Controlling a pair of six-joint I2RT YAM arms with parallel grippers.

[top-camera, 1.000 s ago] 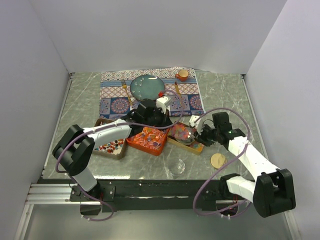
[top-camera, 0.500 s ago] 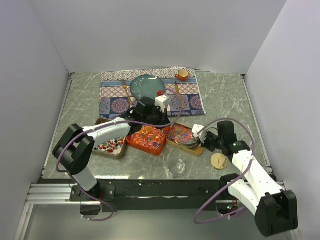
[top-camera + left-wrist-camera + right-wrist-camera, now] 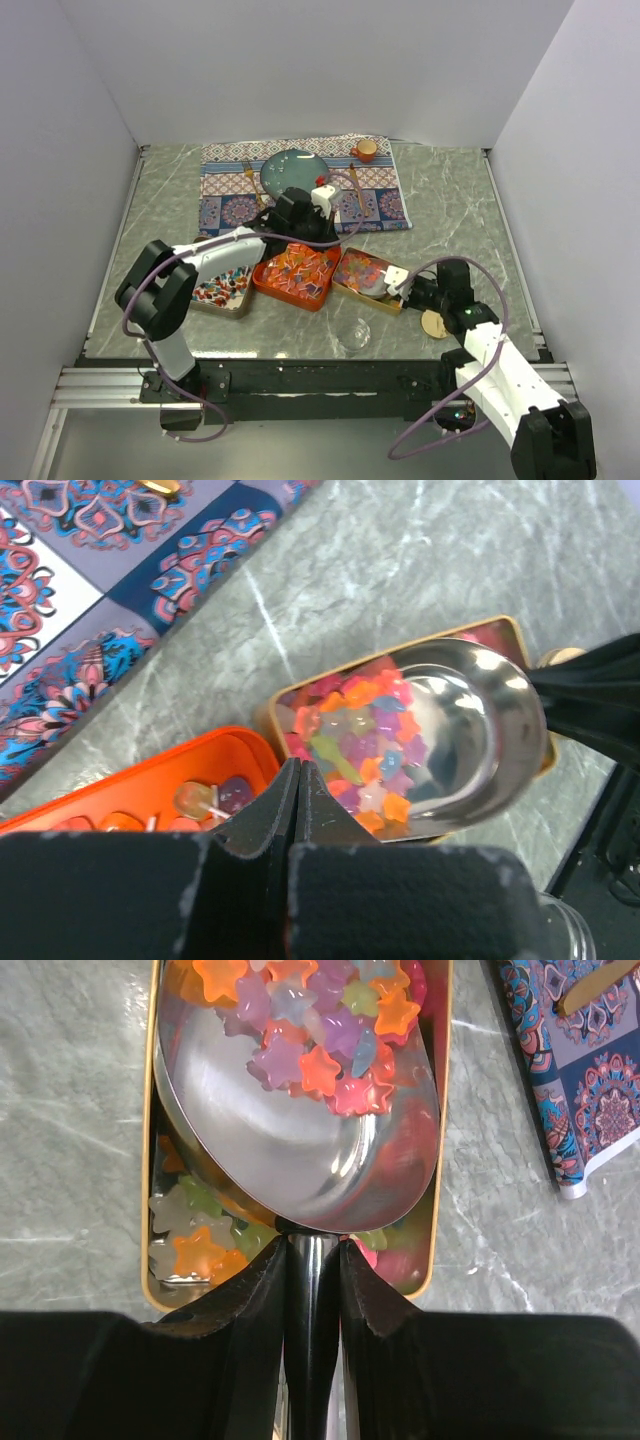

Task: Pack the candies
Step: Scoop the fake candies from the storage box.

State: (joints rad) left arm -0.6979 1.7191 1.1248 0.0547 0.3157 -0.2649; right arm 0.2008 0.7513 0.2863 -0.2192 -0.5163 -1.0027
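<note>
Right gripper [image 3: 312,1250], near the bench's near-right edge, is clamped on the scoop [image 3: 300,1150] handle. Star candies [image 3: 320,1050] sit at its far lip, inside the tray [image 3: 438,1222]. Lifting it tilted could spill them onto the bench. Beyond, the left gripper [image 3: 297,780] hovers pinched shut and empty by the orange tray [image 3: 150,780].

Grey marble-patterned tabletop [image 3: 450,200], plain white walls [image 3: 300,60] on three sides, aluminium rail [image 3: 100,385] along near edge, even light.

The silver scoop [image 3: 478,730] lies in the gold tray [image 3: 508,625] (among pastel star candies [image 3: 345,735]); left tool [image 3: 298,775] closed.
</note>
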